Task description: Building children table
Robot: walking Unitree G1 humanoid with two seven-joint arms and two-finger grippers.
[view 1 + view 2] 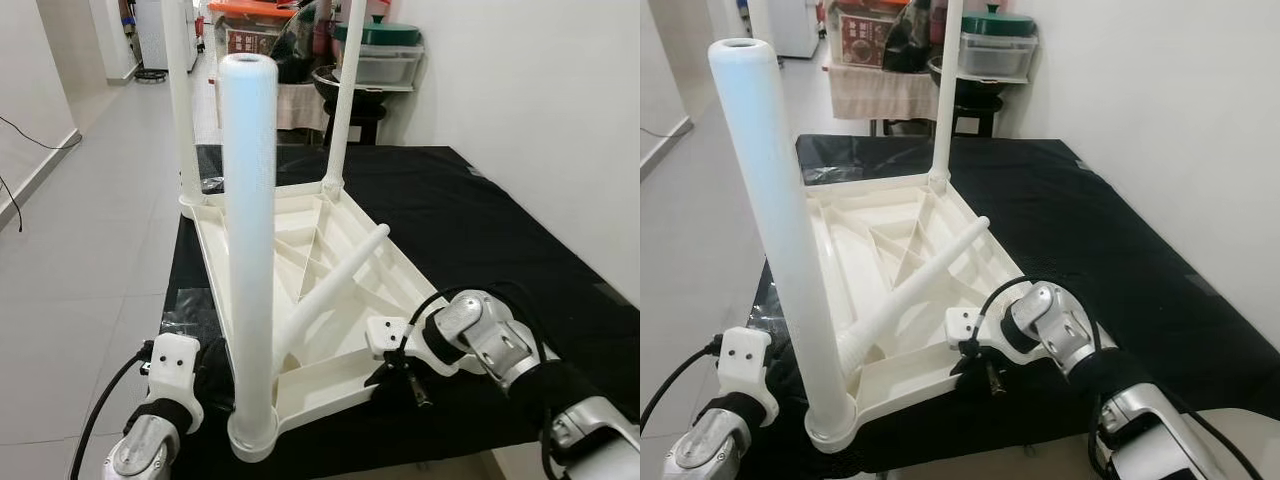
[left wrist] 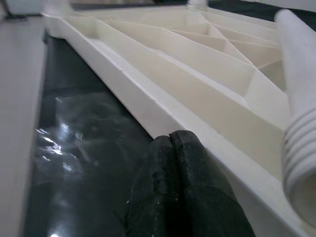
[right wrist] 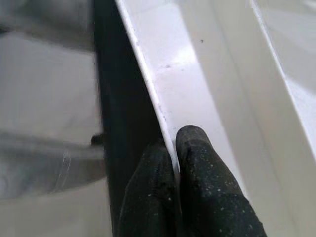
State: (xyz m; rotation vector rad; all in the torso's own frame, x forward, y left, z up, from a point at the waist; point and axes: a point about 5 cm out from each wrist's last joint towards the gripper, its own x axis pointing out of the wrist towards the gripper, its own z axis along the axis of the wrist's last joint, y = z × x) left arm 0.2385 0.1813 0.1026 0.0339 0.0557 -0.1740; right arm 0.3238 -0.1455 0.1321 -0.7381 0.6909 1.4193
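Bench (image 1: 520, 250): a low bench under a black cover, set beside the white wall on its right and the grey tiled floor (image 1: 90, 230) on its left.
Table top (image 1: 330, 300): a white plastic children's table top lies upside down along the bench's left side, ribbed underside up, reaching from the far left part to the near edge.
Plastic wrap (image 1: 190, 305): clear crinkled film lies on the cover at the left edge, beside the table top.
Right half: bare black cover.
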